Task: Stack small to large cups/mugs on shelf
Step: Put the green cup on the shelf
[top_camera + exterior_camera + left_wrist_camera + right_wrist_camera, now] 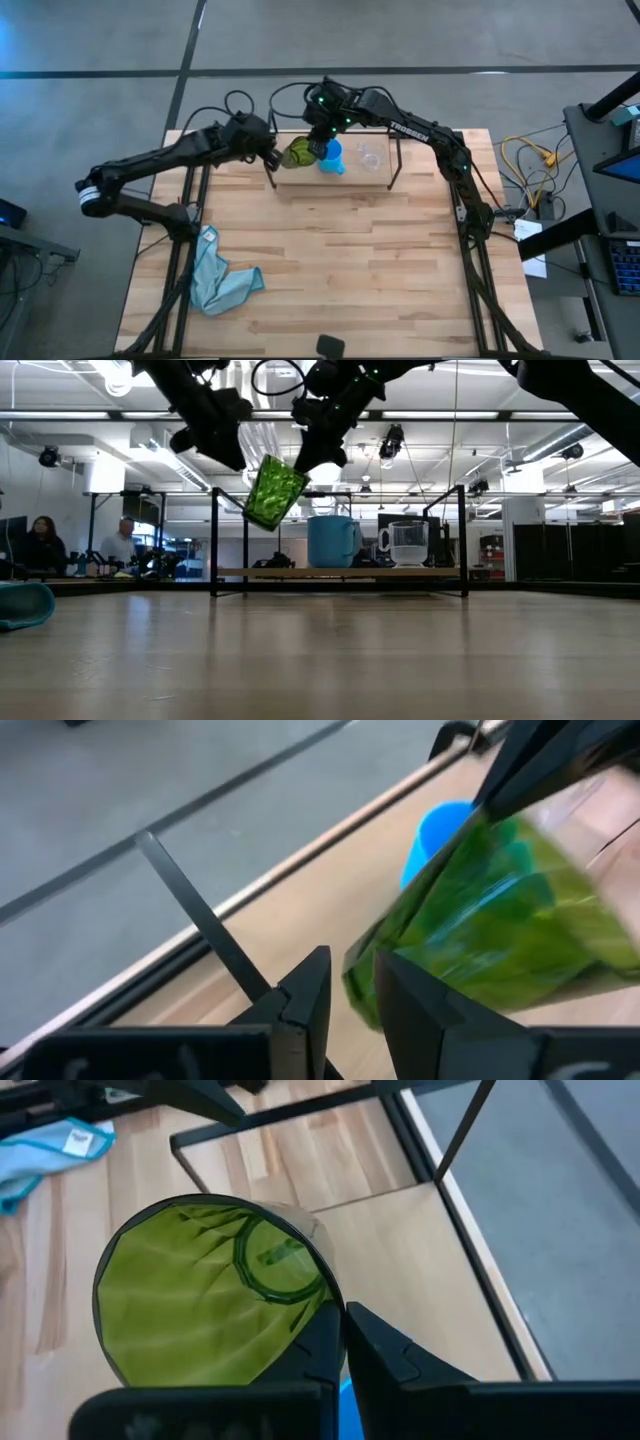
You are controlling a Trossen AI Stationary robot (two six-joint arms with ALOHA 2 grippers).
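Green cup [272, 491] hangs tilted above the shelf's [340, 572] left end — the right gripper [343, 1318] clamped on its rim, mouth facing that wrist. Just beside it, the blue mug [333, 541] stands upright on the shelf, with the clear cup [407, 544] beyond. Left gripper [348, 982] is moving next to the green cup, fingers apart, holding nothing.
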